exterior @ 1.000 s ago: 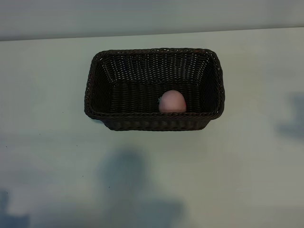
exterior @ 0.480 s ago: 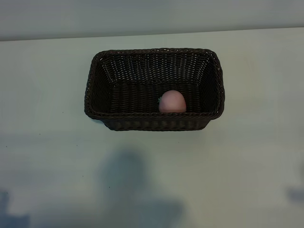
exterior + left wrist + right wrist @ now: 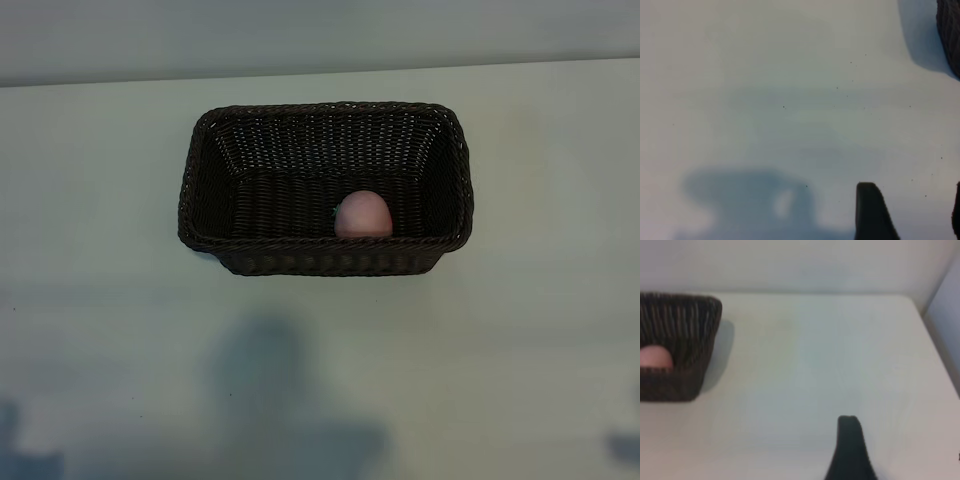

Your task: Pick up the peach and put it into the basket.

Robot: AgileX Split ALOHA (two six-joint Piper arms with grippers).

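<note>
We are taking the dark brown woven wicker basket as our landmark and working outward from the near side of the desk. Nearest us, well short of the basket's front wall, both arms are hanging back off the work area. The left gripper is hovering over bare desk beside one corner of the basket, its fingers standing partly apart and holding nothing. The right gripper is sitting well to the other side of the basket, its one visible finger dark against the white top; its fingers are standing wide and are gripping nothing either.

Moving on to the basket itself, the small pale pink rounded peach is lying inside, on the woven floor against the near wall, toward the right-hand half. We are judging that the placing is done: the fruit is resting where the sloping side stops it rolling, and the empty fingers are keeping clear.
</note>
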